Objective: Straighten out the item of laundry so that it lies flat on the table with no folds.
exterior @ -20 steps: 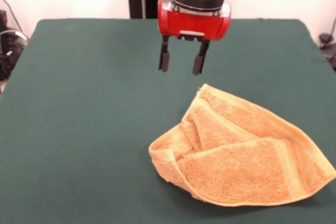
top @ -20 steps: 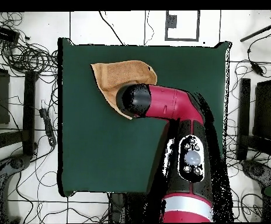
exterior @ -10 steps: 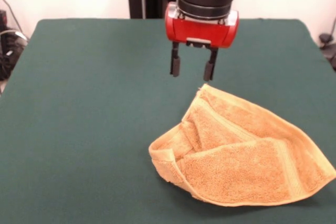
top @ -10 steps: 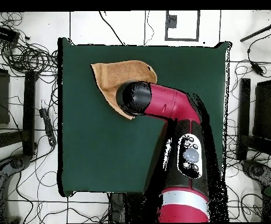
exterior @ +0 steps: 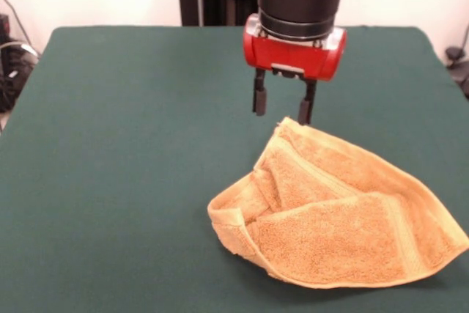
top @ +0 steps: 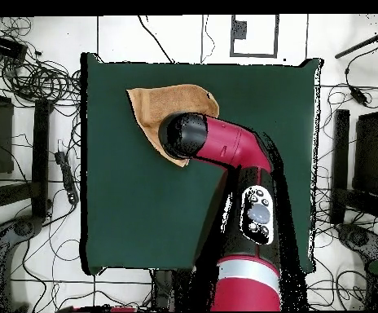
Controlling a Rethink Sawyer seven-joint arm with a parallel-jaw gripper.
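Note:
The orange-tan terry towel lies crumpled and folded over on itself at the front right of the dark green table. Its far corner points toward the robot. My gripper is open and empty. It hangs just above that far corner, with the right fingertip almost at the cloth. In the overhead view the towel shows near the table's far left edge, and the arm's wrist covers part of it and hides the gripper.
The table's right edge runs close to the towel. Cables and dark equipment lie on the floor beyond the table's left side. The arm's red body stretches across the table in the overhead view.
The gripper has moved to the right and down toward the towel's far corner, staying open. The towel has not moved.

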